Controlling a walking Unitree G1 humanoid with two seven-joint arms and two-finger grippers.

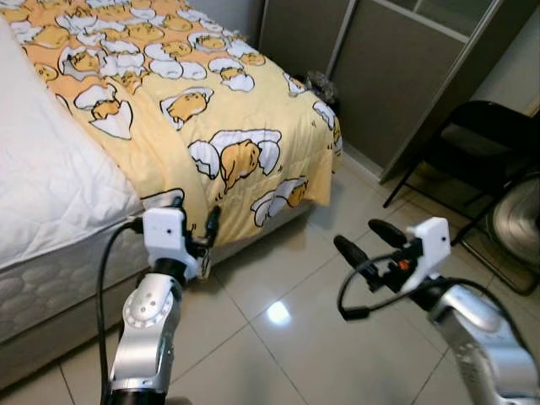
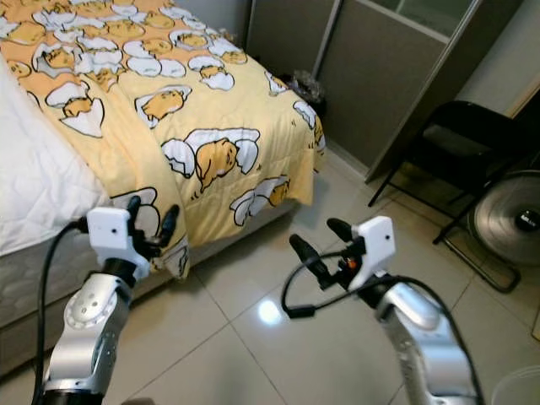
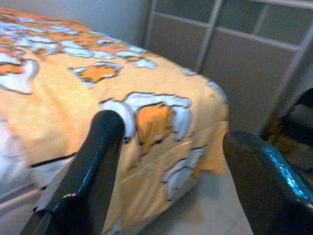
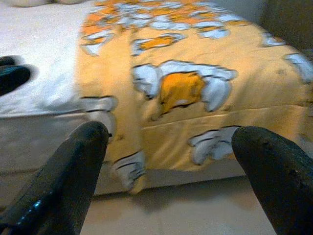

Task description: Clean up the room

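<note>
Yellow blanket hangs just beyond the open left claw.

a bed is seen at the robot's left, its quilted mattress side exposed. a white mattress cover is laid over its near part, and a yellow blanket printed with egg figures is spread across the rest, draped over the foot edge towards the floor. the pale tiled floor is seen beside it, and a black chair is stood on it.
</note>
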